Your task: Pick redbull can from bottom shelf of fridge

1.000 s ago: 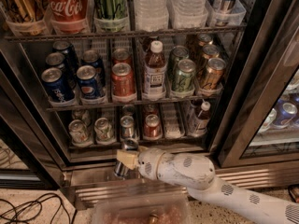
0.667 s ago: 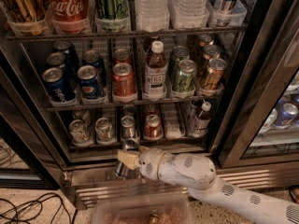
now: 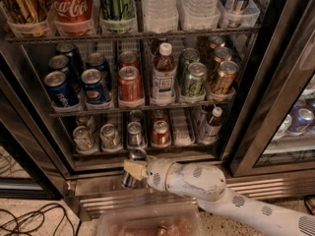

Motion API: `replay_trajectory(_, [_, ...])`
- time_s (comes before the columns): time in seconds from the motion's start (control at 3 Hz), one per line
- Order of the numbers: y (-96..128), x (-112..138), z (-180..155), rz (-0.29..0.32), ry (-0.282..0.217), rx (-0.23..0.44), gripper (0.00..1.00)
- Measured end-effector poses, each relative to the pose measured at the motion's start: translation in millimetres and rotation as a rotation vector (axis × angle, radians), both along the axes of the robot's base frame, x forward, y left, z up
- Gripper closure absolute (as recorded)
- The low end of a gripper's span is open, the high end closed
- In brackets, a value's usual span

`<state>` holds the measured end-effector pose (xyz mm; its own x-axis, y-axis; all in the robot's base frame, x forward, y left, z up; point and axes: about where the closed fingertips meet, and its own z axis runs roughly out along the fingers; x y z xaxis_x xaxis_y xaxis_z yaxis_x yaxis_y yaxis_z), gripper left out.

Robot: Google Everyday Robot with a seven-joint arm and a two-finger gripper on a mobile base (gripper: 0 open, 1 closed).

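Observation:
My gripper (image 3: 134, 169) is low in front of the fridge (image 3: 256, 107), just below the open doorway, on the end of the white arm coming in from the lower right. It is shut on the redbull can (image 3: 130, 180), a slim silver and blue can held upright before the fridge's bottom sill. Behind and above it is the bottom shelf (image 3: 180, 128), with slim cans standing in narrow lanes and one lane bare.
A small red can (image 3: 160, 132) and a bottle (image 3: 210, 124) stand on the bottom shelf. Pepsi cans (image 3: 61, 90) fill the left part of the rack above. A clear plastic bin (image 3: 147, 221) sits on the floor under the arm. Cables (image 3: 29, 219) lie at lower left.

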<state>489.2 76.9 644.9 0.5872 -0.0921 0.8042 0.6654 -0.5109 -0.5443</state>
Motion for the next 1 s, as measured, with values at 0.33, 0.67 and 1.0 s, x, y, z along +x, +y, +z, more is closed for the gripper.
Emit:
replay_trajectory(0.33, [0.5,-0.9,-0.8,0.006,0.002,-0.007,1.0])
replay_trajectory(0.67, [0.5,-0.9,-9.5,0.006,0.002,-0.007,1.0])
replay_trajectory(1.0, [0.5,-0.9,-9.5,0.006,0.002,-0.007,1.0])
